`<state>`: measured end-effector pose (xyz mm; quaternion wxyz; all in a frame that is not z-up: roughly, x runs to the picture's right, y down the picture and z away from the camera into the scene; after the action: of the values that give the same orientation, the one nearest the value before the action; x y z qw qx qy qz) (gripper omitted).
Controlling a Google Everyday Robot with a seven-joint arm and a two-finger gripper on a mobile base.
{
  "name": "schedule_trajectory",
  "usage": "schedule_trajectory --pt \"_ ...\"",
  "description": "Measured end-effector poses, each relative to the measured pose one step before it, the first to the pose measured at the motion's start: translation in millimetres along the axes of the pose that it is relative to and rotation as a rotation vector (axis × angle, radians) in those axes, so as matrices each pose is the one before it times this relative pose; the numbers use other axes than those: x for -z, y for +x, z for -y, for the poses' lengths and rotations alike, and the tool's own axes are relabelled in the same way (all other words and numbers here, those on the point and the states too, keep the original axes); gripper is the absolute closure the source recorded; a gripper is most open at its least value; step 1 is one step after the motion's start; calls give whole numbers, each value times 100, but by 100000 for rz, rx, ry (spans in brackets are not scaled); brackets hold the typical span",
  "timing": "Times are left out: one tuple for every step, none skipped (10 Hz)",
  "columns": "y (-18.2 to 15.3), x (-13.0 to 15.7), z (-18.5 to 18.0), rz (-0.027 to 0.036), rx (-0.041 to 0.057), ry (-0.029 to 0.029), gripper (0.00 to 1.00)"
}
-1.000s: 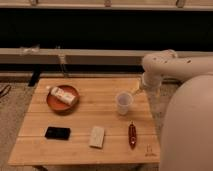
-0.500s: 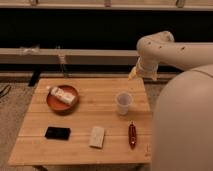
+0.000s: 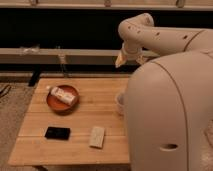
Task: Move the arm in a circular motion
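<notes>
The cream-white arm [image 3: 165, 37] fills the right side of the camera view. Its upper segment runs from the right edge to a bulbous joint near the top. It then bends down to the gripper [image 3: 128, 60], which hangs above the far right edge of the wooden table [image 3: 75, 150], in front of the dark back wall. The gripper touches nothing. A big rounded arm segment [image 3: 170, 115] in the foreground hides the right part of the table.
On the table are a red-brown plate [image 3: 52, 102] holding a white bottle [image 3: 63, 95], a black phone [image 3: 57, 133] and a white flat block [image 3: 97, 136]. A white cup [image 3: 120, 101] shows only partly beside the arm. A rail runs behind the table.
The arm has swung up and to the left. Its big segment now covers the table's right side, hiding most of the cup and the small red item.
</notes>
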<state>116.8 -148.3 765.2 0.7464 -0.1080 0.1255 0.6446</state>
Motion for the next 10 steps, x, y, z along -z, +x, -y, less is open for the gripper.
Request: schedule_trajectory --pt "-1471 -41 -1422 864 3206 -665 20" --pt "-1444 -213 -1554 822 3321 -709 20" --pt "-1604 -424 -2179 728 3936 -1528 20" --pt "-1503 -425 -2000 788 3802 -1438 20" --pt "-1579 -536 -1807 839 3817 -1340 20" --pt "-1460 -523 -1687 761 3309 -1562 20" --pt "-1389 -462 -1692 718 3381 -1543 20" --pt "-1801 -600 -2300 900 4634 -1918 20" --pt "-1706 -681 -2322 695 4520 -2221 20" --pt "-1278 -521 -1710 506 3652 -1662 20"
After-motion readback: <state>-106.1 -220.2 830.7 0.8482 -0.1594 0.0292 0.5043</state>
